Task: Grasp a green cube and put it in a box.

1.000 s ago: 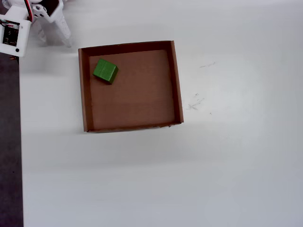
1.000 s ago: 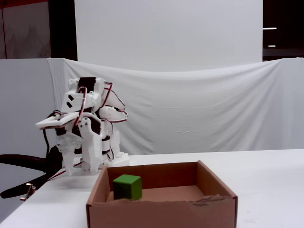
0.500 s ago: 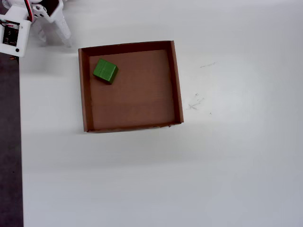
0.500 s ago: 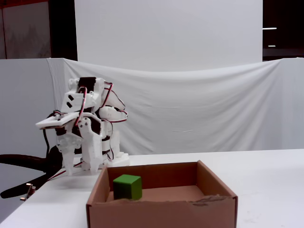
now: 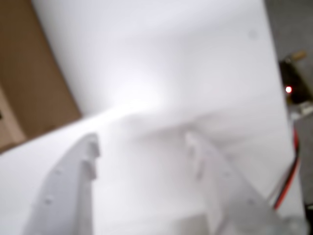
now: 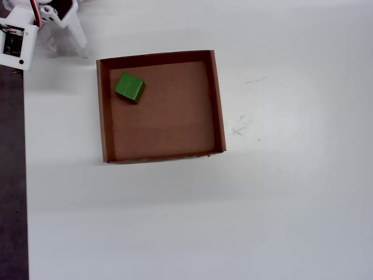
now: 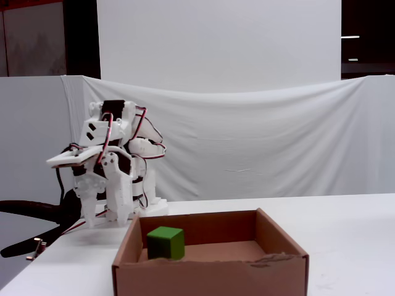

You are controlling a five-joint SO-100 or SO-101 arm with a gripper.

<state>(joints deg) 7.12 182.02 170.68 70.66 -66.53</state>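
Note:
The green cube (image 6: pixel 129 87) lies inside the box (image 6: pixel 104 111), in its top-left corner in the overhead view, touched by nothing. From the fixed view the cube (image 7: pixel 165 242) stands at the left behind the box's front wall (image 7: pixel 210 277). My gripper (image 6: pixel 69 51) is folded back near the arm's base, beyond the box's top-left corner and clear of it. In the blurred wrist view the gripper (image 5: pixel 142 139) is open above the white table, nothing between its fingers, with a side of the box (image 5: pixel 29 83) at the left edge.
The white table (image 6: pixel 280 192) ends at a dark strip (image 6: pixel 11 175) along the overhead view's left side. Faint scuff marks (image 6: pixel 240 125) lie right of the box. A white cloth backdrop (image 7: pixel 259 142) hangs behind the table.

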